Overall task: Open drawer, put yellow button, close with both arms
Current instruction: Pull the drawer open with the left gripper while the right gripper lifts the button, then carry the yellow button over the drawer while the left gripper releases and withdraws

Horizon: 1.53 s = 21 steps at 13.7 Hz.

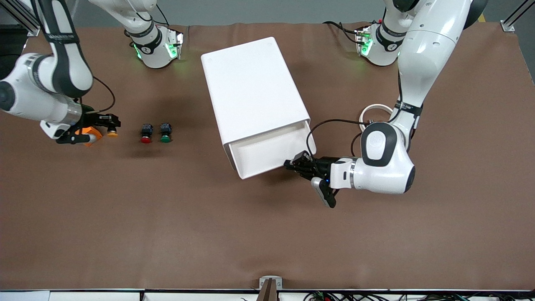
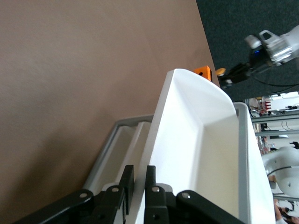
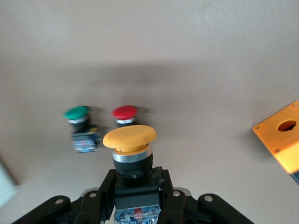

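The white cabinet (image 1: 255, 88) stands mid-table with its top drawer (image 1: 267, 152) pulled out toward the front camera and empty. My left gripper (image 1: 292, 164) is shut on the drawer's front wall at the corner toward the left arm's end. In the left wrist view the fingers (image 2: 128, 179) pinch that drawer (image 2: 196, 140) wall. My right gripper (image 1: 109, 123) is shut on the yellow button (image 1: 112, 133), beside the orange block. The right wrist view has the yellow button (image 3: 130, 137) upright in the right gripper (image 3: 134, 186), fingers clamped on its dark body.
A red button (image 1: 146, 133) and a green button (image 1: 165, 133) stand side by side between the right gripper and the cabinet. An orange square block with a hole (image 1: 90, 134) lies under the right hand. A white ring (image 1: 378, 110) lies by the left arm.
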Each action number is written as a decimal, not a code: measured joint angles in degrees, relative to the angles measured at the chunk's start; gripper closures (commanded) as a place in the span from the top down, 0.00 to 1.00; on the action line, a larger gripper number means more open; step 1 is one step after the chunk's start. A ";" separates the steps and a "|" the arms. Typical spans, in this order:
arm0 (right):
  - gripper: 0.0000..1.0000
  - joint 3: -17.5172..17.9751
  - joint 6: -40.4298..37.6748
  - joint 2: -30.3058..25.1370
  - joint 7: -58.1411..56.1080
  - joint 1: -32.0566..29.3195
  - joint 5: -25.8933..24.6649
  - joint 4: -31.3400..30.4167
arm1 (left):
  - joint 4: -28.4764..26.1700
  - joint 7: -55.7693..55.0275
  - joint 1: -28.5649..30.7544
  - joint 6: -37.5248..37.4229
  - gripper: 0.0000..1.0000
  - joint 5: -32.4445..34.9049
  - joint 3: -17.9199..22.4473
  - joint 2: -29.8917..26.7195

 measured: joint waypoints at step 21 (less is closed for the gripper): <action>0.00 0.31 -23.35 27.41 110.46 39.27 14.10 71.40 | 1.49 6.49 6.84 12.93 1.00 -0.05 1.15 0.51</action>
